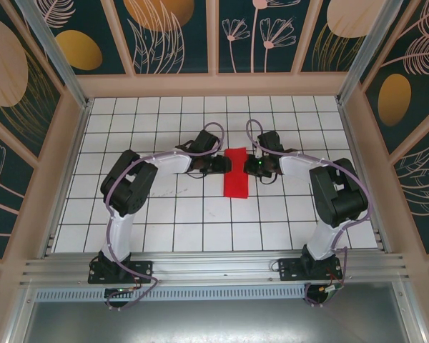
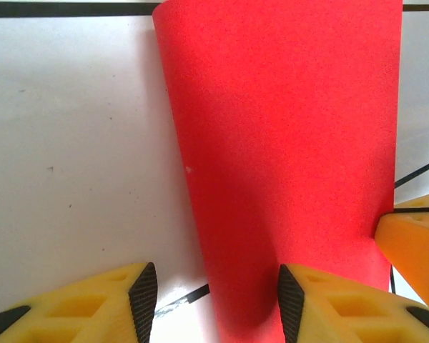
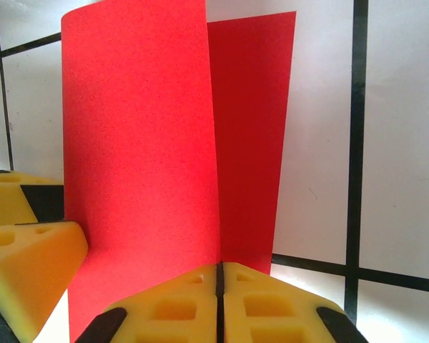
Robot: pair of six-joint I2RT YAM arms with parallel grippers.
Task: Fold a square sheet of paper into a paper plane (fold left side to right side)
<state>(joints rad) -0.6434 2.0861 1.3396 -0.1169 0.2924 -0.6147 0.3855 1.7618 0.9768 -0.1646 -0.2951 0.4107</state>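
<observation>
One white gridded table (image 1: 164,214) carries the work. The square sheet of paper (image 1: 237,174) lies mid-table between the two tools, doubled into a narrow red strip with its upper layer bowing up. It looks thin, light and limp and should crease readily, so it is best taken at an edge. The left gripper (image 2: 213,296) stands half spread astride the strip's left edge. The right gripper (image 3: 218,279) has its jaws pressed together, seemingly pinching the raised layer's edge.

Red paper sheet (image 1: 237,179) on gridded table (image 1: 171,229), left fingers (image 1: 227,164), right fingers (image 1: 252,168) flanking it
</observation>
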